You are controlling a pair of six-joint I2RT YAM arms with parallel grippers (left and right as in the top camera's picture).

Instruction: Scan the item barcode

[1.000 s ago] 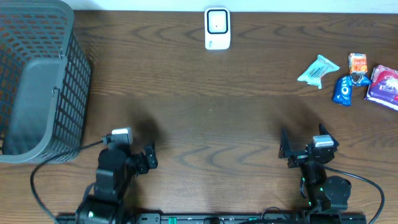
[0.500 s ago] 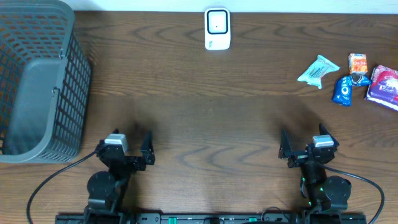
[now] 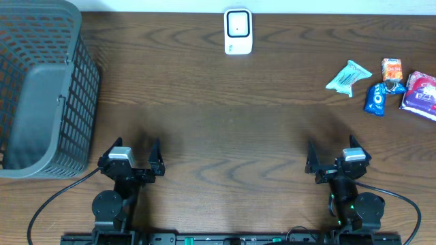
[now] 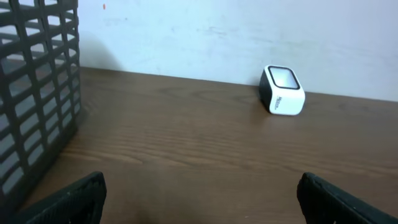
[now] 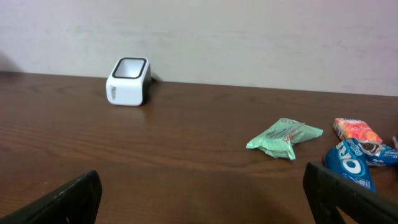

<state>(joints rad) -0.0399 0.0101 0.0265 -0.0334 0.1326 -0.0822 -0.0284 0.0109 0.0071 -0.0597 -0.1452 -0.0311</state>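
Sitting low at the near edge of the brown surface [image 3: 225,129], the two claws are well apart from each other. The left claw [image 3: 131,151] is standing wide open and holding nothing. The right claw [image 3: 332,151] is gaping wide too, with nothing in it. The white scanner [image 3: 238,30] is sitting at the far edge, in the middle. The snacks are lying at the far right: a green pack [image 3: 349,76], a blue pack [image 3: 375,99], an orange pack [image 3: 392,69] and a purple pack [image 3: 420,93], all well apart from both claws. A grey basket [image 3: 85,82] is standing at the far left.
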